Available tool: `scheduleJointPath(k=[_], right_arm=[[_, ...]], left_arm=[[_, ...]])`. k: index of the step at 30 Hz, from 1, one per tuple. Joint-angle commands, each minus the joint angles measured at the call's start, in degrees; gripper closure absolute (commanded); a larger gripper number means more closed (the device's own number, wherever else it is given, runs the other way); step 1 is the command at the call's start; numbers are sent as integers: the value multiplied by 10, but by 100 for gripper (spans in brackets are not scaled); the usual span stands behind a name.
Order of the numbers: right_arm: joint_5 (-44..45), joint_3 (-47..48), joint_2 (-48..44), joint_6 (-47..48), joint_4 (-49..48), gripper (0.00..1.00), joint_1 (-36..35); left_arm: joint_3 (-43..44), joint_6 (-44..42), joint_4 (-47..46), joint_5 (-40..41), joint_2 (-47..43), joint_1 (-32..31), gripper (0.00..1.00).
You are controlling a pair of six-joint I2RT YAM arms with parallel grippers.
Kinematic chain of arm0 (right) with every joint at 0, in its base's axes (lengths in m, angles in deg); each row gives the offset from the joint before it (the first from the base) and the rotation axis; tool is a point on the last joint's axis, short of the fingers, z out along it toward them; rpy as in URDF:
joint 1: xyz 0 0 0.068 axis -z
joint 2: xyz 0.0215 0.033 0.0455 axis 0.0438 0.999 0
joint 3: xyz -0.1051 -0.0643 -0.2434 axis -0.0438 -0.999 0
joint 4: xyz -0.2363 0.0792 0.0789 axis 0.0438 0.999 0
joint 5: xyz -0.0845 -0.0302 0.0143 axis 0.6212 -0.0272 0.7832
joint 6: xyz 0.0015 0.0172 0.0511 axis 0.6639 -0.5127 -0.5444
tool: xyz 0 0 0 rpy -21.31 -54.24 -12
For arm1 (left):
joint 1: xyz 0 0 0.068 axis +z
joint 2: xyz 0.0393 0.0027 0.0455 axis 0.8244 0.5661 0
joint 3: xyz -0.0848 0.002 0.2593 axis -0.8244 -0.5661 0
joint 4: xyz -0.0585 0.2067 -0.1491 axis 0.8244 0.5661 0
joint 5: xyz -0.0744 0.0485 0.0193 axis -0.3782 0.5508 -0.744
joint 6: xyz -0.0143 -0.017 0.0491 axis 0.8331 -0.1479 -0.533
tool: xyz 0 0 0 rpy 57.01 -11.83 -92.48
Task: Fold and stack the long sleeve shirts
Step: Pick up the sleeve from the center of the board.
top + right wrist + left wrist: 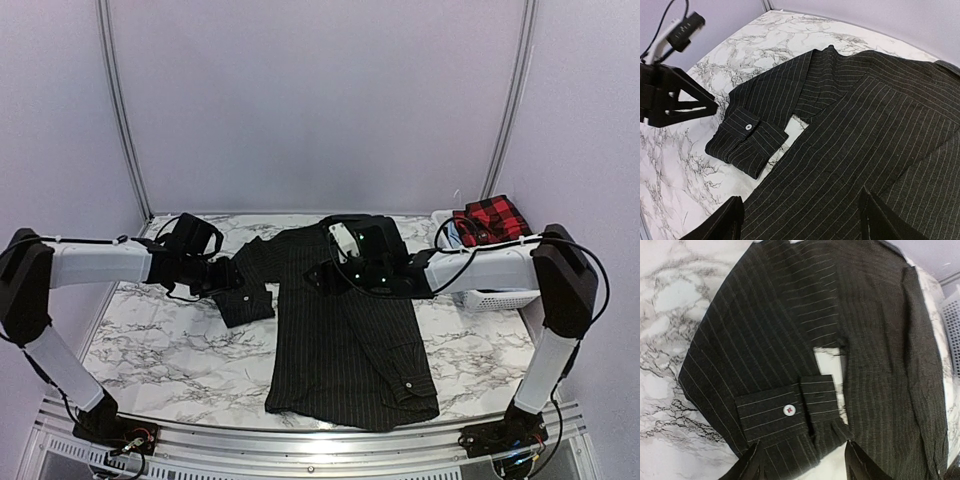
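Note:
A black pinstriped long sleeve shirt point(340, 340) lies flat in the middle of the marble table. Its left sleeve is folded back, and the buttoned cuff point(245, 302) rests beside the body. My left gripper point(230, 276) hovers at that cuff with its fingers apart. In the left wrist view the cuff point(790, 410) lies just ahead of the open left gripper point(802, 466), with sleeve cloth between the tips. My right gripper point(322, 277) is open over the shirt's chest, and in the right wrist view it point(801, 220) holds nothing. A red-and-black checked shirt point(492, 218) sits folded on the white basket.
The white lattice basket point(500, 298) stands at the table's right edge, partly behind the right arm. The left gripper's black fingers point(685, 102) show at the left of the right wrist view, near the cuff point(747, 140). Bare marble point(160, 345) lies left of the shirt.

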Motion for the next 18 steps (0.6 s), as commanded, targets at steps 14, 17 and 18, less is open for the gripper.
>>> scheduleJointPath(k=[14,17,18], right_arm=[[17,-16,-44,-7,25,26,-4],[16,-16,-45,-7,25,26,-4],[16,-17,-46,-7,24,26,-4]], left_arm=[[49,22,45,-28,127,29,44],[53,21,45,-20,134,29,44],[54,20,45,-18,135,29,44]])
